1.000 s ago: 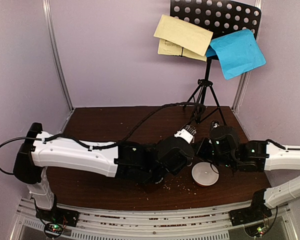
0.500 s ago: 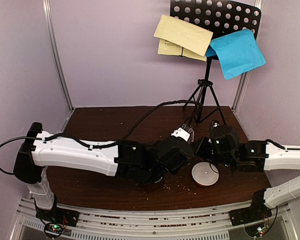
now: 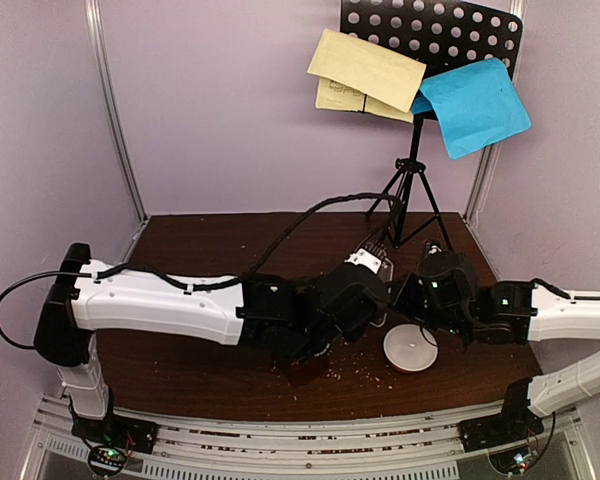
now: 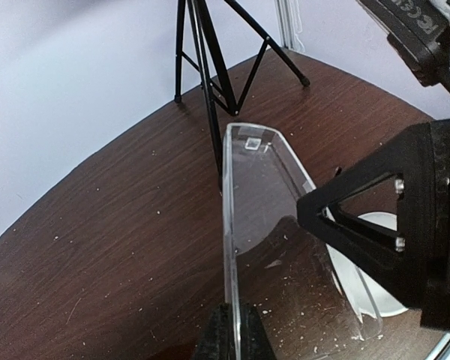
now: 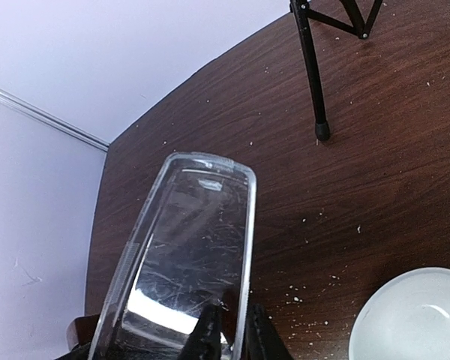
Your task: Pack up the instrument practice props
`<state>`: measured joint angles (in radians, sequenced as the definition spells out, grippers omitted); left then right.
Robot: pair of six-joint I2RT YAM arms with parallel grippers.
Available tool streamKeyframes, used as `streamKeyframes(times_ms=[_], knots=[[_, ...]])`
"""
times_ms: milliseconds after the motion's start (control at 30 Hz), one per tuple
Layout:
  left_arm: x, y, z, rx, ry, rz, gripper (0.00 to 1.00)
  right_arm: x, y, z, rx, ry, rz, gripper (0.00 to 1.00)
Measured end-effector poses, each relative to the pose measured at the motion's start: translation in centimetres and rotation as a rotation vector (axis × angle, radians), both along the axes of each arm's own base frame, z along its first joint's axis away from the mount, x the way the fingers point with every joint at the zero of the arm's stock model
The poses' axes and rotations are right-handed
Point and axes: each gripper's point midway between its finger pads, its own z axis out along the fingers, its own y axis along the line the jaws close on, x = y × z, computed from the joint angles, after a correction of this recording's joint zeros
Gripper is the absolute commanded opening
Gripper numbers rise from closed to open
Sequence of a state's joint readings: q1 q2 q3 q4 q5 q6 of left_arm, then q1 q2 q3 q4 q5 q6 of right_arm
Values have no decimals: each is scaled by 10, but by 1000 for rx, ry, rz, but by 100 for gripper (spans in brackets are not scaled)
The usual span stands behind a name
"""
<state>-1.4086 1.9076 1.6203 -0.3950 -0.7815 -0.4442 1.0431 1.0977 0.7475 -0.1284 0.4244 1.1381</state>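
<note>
The metronome's clear triangular cover (image 4: 270, 217) is held above the table, near the white bowl. My left gripper (image 4: 233, 330) is shut on one edge of it. My right gripper (image 5: 232, 330) is shut on another edge of the same cover (image 5: 195, 240). The brown metronome body is hidden. The black music stand's perforated desk (image 3: 430, 35) stands at the back right on its tripod (image 3: 410, 190). Pale yellow sheets (image 3: 365, 70) and a bright blue sheet (image 3: 475, 105) lie on the desk. In the top view both wrists meet at centre right and hide the fingers.
A small round white bowl (image 3: 410, 348) sits just in front of the right wrist and also shows in the right wrist view (image 5: 412, 315). Pale crumbs (image 3: 360, 372) are scattered around it. The tripod's legs (image 4: 206, 67) stand close behind the cover. Walls close in the back and sides.
My left arm has risen a little and its wrist has moved slightly back and right. The right arm has hardly moved. Both grippers stay shut.
</note>
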Motion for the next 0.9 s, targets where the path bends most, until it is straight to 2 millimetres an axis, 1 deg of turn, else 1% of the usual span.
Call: streamKeyframes(times_ms=[133,267,367,467,567,700,800,900], knots=[[3,-5,3,-30,29,-16,0,-3,-4,7,19,-24,10,45],[6,-8,3,-50,60,-36,0,-9,-13,18,56,-59,15,67],[10,-10,1,-66,87,-53,0,-10,-19,30,60,-95,16,80],[19,-11,4,-105,114,-66,0,-10,-23,37,38,-127,20,90],[30,-4,8,-151,141,-72,0,-9,-27,47,17,-161,20,94],[41,5,21,-244,182,-92,0,-2,-37,65,33,-198,4,94],[46,15,36,-338,211,-116,0,11,-52,76,66,-218,-27,93],[49,23,52,-430,236,-146,0,28,-67,87,134,-233,-48,94]])
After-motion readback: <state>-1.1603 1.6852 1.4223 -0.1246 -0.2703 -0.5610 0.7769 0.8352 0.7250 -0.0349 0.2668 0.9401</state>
